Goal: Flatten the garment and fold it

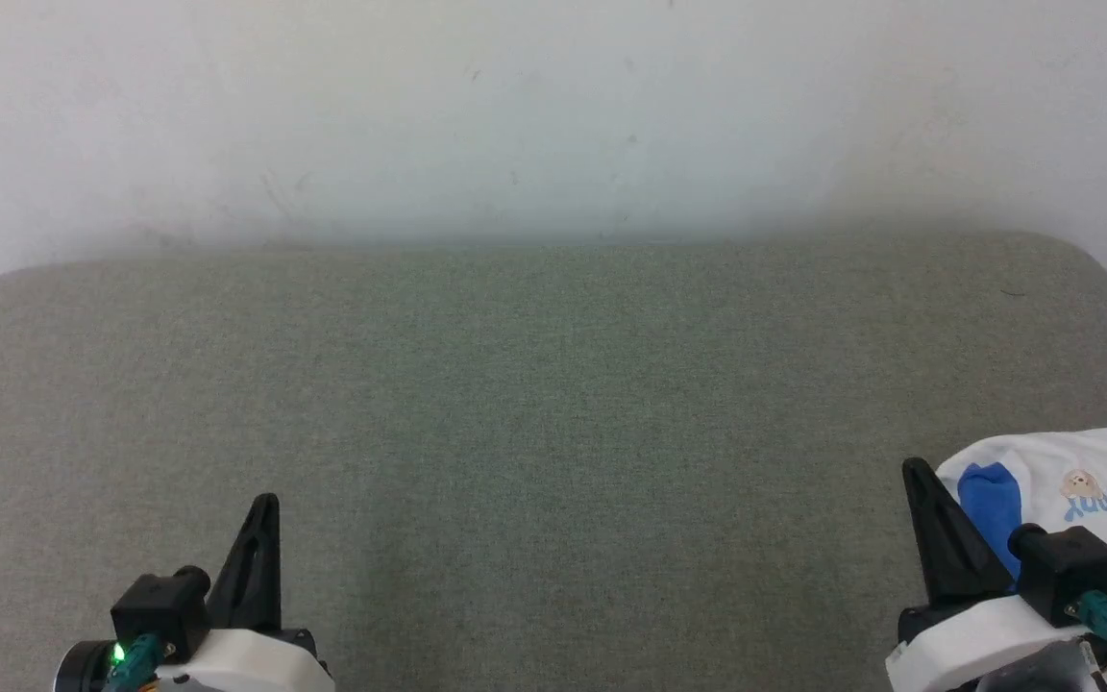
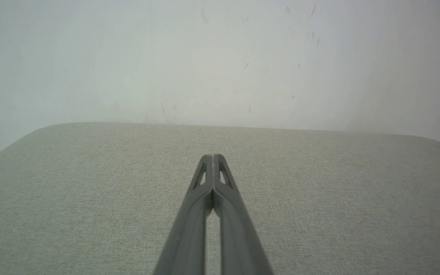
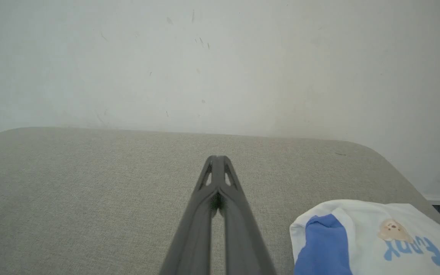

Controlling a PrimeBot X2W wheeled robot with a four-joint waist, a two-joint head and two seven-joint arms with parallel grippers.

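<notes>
The garment lies bunched at the lower right of the grey-green cushion, white with a blue sleeve patch, blue lettering and a tan figure. In the right wrist view the garment sits just right of my fingers, apart from them. My right gripper is shut and empty, its tip beside the garment's left edge; the right wrist view shows the same right gripper with fingers pressed together. My left gripper is shut with nothing in it at the lower left, and the left gripper hovers over bare fabric.
The cushion is a wide padded surface with rounded far corners. A white wall rises right behind its far edge. The cushion's right edge drops off close beside the garment.
</notes>
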